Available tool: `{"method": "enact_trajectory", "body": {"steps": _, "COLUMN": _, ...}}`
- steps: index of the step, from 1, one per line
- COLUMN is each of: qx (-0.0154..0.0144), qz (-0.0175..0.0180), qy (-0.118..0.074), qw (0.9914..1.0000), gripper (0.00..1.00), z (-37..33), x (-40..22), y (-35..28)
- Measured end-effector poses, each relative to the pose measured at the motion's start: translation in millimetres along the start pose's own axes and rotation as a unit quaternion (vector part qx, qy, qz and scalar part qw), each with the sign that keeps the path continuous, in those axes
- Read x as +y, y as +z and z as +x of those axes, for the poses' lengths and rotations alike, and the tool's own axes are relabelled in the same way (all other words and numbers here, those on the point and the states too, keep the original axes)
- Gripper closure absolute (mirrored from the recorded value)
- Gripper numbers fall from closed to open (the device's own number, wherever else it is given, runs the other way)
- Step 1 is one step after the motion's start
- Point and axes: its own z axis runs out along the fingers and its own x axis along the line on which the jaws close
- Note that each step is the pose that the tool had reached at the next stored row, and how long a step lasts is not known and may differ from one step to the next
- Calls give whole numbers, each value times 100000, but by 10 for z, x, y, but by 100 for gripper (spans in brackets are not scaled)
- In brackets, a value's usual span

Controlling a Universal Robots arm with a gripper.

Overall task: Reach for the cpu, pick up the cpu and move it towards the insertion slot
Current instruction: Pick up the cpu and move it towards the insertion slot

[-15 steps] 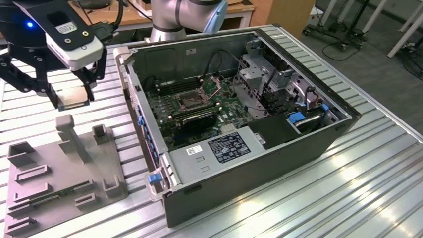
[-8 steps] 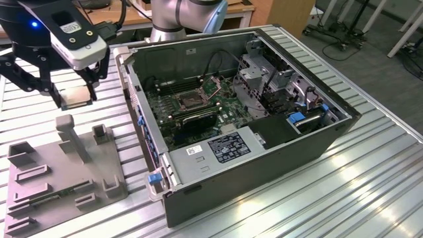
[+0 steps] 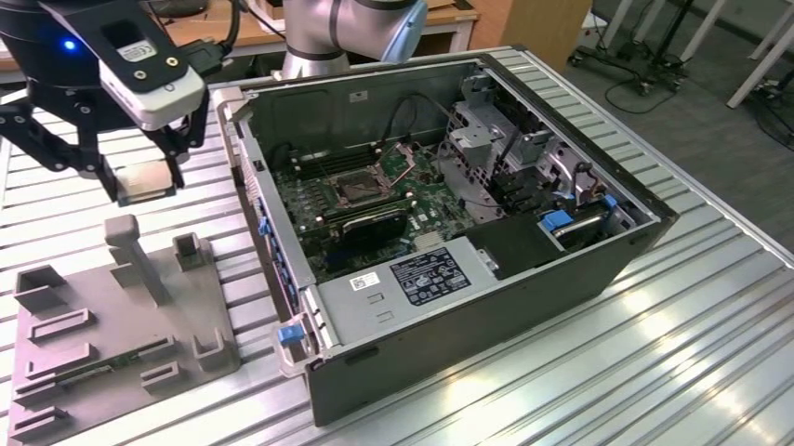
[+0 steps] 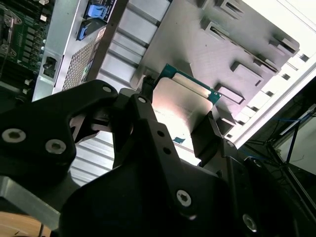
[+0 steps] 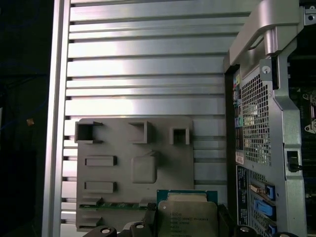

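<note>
The cpu (image 3: 145, 180), a small pale silvery square on a green edge, hangs in the air above the slatted table, to the exterior view's left of the open computer case (image 3: 522, 269). My gripper (image 3: 144, 189) is shut on it, one black finger on each side. Both wrist views show the cpu (image 4: 180, 101) (image 5: 186, 215) clamped between the fingers (image 4: 210, 133) (image 5: 148, 219). The insertion slot (image 3: 351, 189), a square socket with a shiny frame and dark centre, lies on the green board inside the case, well to the exterior view's right of the gripper.
A grey plastic fixture (image 3: 118, 316) (image 5: 133, 163) with upright posts and recesses lies on the table below the gripper; a long green strip (image 5: 118, 206) rests in it. The case's raised wall (image 3: 255, 177) stands between the gripper and the board. Chair bases crowd the floor behind.
</note>
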Motion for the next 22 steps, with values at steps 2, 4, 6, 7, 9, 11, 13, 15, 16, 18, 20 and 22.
{"method": "enact_trajectory", "body": {"steps": 2, "qx": -3, "qz": -3, "qy": -2, "qw": 100000, "gripper": 45, "z": -9, "x": 0, "y": 0}}
{"method": "enact_trajectory", "body": {"steps": 4, "qx": -1, "qz": -2, "qy": 3, "qw": 100000, "gripper": 45, "z": -15, "x": 0, "y": 0}}
{"method": "enact_trajectory", "body": {"steps": 6, "qx": -1, "qz": -2, "qy": -1, "qw": 100000, "gripper": 45, "z": -25, "x": 0, "y": 0}}
{"method": "enact_trajectory", "body": {"steps": 7, "qx": 0, "qz": -1, "qy": 0, "qw": 100000, "gripper": 45, "z": -29, "x": 0, "y": 0}}
{"method": "enact_trajectory", "body": {"steps": 9, "qx": -2, "qz": -3, "qy": 5, "qw": 100000, "gripper": 45, "z": -33, "x": 0, "y": 0}}
{"method": "enact_trajectory", "body": {"steps": 11, "qx": 1, "qz": 1, "qy": 1, "qw": 100000, "gripper": 45, "z": -37, "x": 0, "y": 0}}
{"method": "enact_trajectory", "body": {"steps": 13, "qx": 0, "qz": 1, "qy": -1, "qw": 100000, "gripper": 45, "z": -53, "x": 0, "y": 0}}
{"method": "enact_trajectory", "body": {"steps": 15, "qx": -5, "qz": -3, "qy": 15, "qw": 100000, "gripper": 45, "z": -55, "x": 0, "y": 0}}
{"method": "enact_trajectory", "body": {"steps": 16, "qx": -2, "qz": -2, "qy": 12, "qw": 100000, "gripper": 45, "z": -65, "x": 0, "y": 0}}
{"method": "enact_trajectory", "body": {"steps": 18, "qx": 0, "qz": 1, "qy": 11, "qw": 100000, "gripper": 45, "z": -76, "x": 0, "y": 0}}
{"method": "enact_trajectory", "body": {"steps": 20, "qx": -1, "qz": -3, "qy": 10, "qw": 100000, "gripper": 45, "z": -80, "x": 1, "y": 0}}
{"method": "enact_trajectory", "body": {"steps": 22, "qx": -2, "qz": 4, "qy": 6, "qw": 100000, "gripper": 45, "z": -98, "x": 1, "y": -1}}
